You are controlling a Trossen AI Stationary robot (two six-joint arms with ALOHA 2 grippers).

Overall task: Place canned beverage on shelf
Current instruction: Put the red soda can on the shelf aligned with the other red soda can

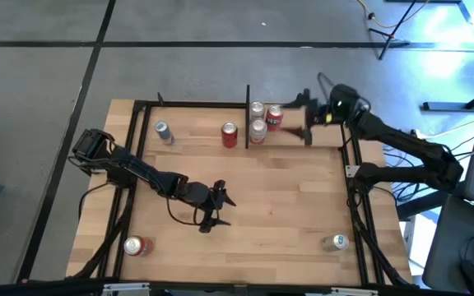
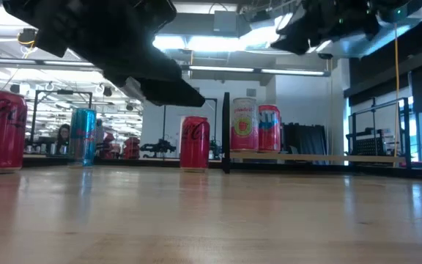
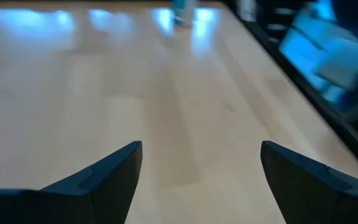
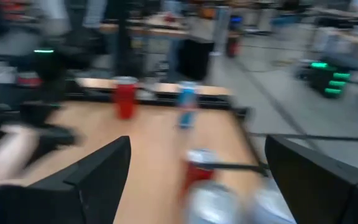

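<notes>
The shelf (image 1: 323, 140) is the bay at the table's far right, right of a thin black divider plate (image 1: 248, 115). Three cans stand upright in it next to the divider: a pale one (image 1: 257, 109), a red one (image 1: 274, 117) and another pale one (image 1: 258, 130). My right gripper (image 1: 301, 117) hovers open and empty above the shelf, just right of these cans, which show below its fingers in the right wrist view (image 4: 194, 171). My left gripper (image 1: 216, 205) is open and empty over the table's middle (image 3: 201, 146).
A red can (image 1: 230, 134) and a blue-silver can (image 1: 164, 131) stand left of the divider at the far side. A red can (image 1: 137, 245) stands near the front left corner and a silver can (image 1: 336, 242) near the front right. Black frame posts edge the table.
</notes>
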